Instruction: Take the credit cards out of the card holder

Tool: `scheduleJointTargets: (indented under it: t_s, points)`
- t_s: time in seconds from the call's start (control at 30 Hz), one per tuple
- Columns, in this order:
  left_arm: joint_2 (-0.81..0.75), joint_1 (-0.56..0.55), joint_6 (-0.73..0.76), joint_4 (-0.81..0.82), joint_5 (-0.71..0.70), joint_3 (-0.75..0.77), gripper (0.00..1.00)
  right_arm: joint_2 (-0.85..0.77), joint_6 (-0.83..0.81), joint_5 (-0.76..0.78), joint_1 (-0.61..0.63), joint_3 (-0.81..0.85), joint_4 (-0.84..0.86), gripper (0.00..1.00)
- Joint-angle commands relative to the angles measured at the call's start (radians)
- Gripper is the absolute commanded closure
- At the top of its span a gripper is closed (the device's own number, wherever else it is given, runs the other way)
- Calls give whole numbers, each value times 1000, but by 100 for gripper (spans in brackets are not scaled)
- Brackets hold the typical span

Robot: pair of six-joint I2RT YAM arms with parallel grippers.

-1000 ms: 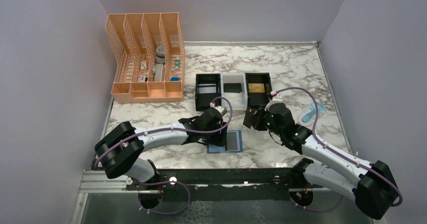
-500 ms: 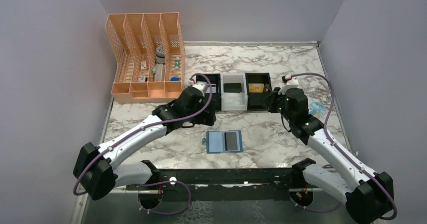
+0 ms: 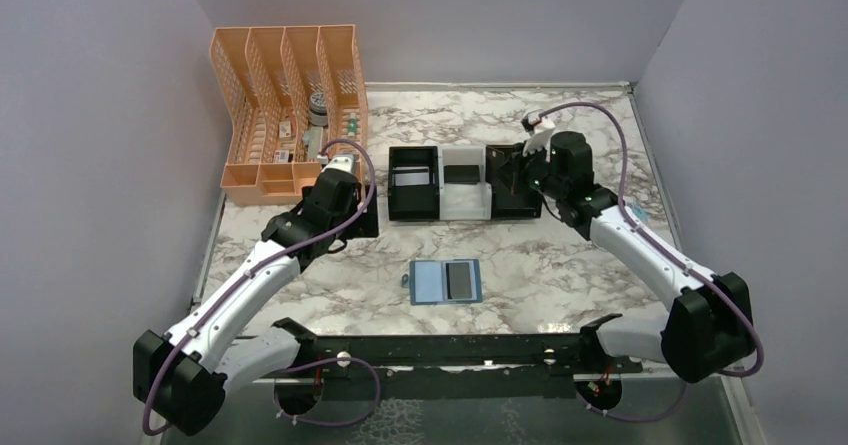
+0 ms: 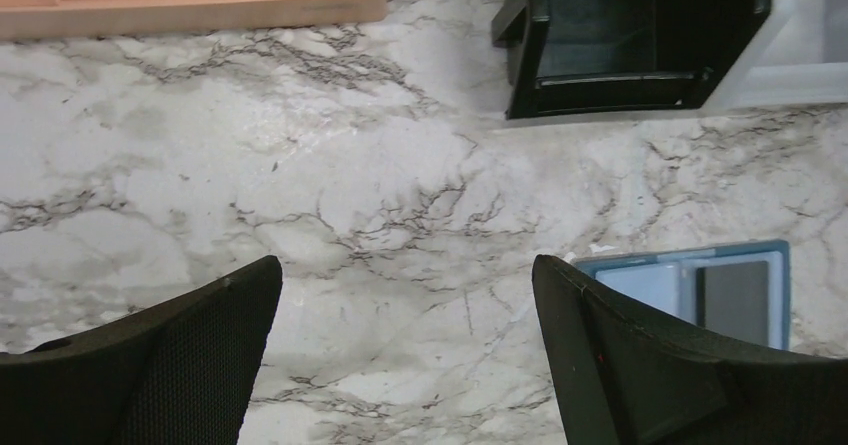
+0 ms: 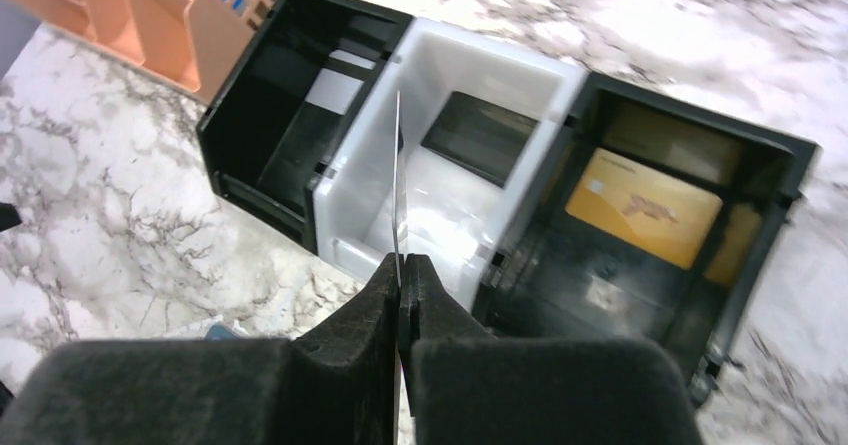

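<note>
Top external view: card holder (image 3: pixel 446 282) lies open and flat on the marble table (image 3: pixel 560 265), near the middle, well apart from both of my grippers
Card holder inside: lighter blue panel on the left half, dark grey rectangle on the right half; whether that's a card or just the pocket, I can't tell from up here
Tray (image 3: pixel 465 205): black-white-black with three compartments, sitting on the far side of the card holder, about centre
Tray contents: silver-grey card (image 3: pixel 411 176) in the left black compartment, black card (image 3: pixel 461 174) in the white middle one, gold card (image 5: pixel 643 208) in the right black one, all lying flat
Right gripper (image 5: pixel 403 265): pinched tight on a thin card (image 5: pixel 398 165) that stands on edge toward the wrist cam, so I only get a sliver and can't call the colour
Right gripper spot: up over the right end of the tray in the top view
Left gripper (image 4: pixel 405 275): spread wide with nothing in it, just bare marble between the fingers (image 4: pixel 150 365)
Left gripper spot: left of the tray, just near of the peach organizer (image 3: pixel 290 115); its wrist cam catches the card holder at the right edge
Organizer: far left of the table, a few small bits in its slots, too small for me to name
</note>
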Motion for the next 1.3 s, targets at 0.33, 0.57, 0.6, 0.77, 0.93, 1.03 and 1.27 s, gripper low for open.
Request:
scheduleJointTargets:
  t_s: [0.33, 0.57, 0.6, 0.77, 0.93, 1.03, 1.27]
  points:
    - [-132, 6, 4, 5, -122, -65, 1, 293, -442, 228, 200, 222, 68, 99]
    - [-174, 6, 16, 23, -131, -78, 1, 431, -701, 300, 229, 286, 8, 99]
    - [-176, 6, 17, 23, -134, -80, 1, 453, -722, 304, 229, 303, -13, 99]
    - [-172, 6, 20, 22, -135, -80, 1, 541, -743, 365, 230, 363, -49, 99]
    - [-162, 7, 23, 21, -134, -80, 1, 596, -799, 416, 229, 388, -33, 99]
    - [-161, 8, 24, 21, -137, -78, 1, 629, -858, 435, 229, 386, -17, 99]
    - [-175, 8, 21, 21, -131, -81, 1, 662, -987, 432, 229, 356, 97, 99]
